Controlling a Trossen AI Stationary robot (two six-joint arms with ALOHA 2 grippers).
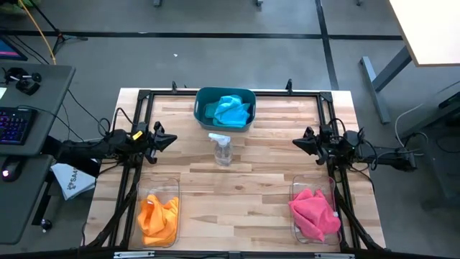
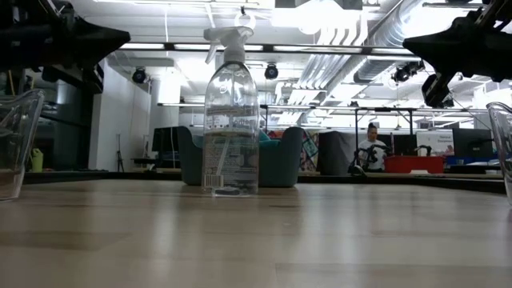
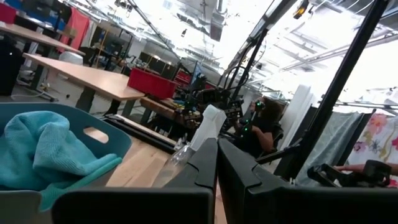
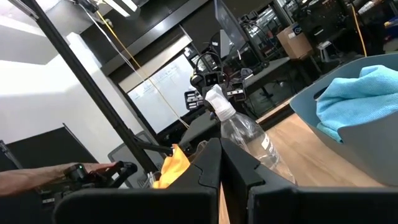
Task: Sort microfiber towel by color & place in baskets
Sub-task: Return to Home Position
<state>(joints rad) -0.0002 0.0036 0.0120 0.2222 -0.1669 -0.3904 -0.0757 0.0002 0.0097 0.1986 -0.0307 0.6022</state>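
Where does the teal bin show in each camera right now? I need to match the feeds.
High view: teal bin upper centre, blue towels inside.
Low view: teal bin centre, partly hidden behind the spray bottle.
Left wrist view: teal bin lower left, close up.
Right wrist view: teal bin at right edge.
Shared landmark: the spray bottle, beside the teal bin in all four views.
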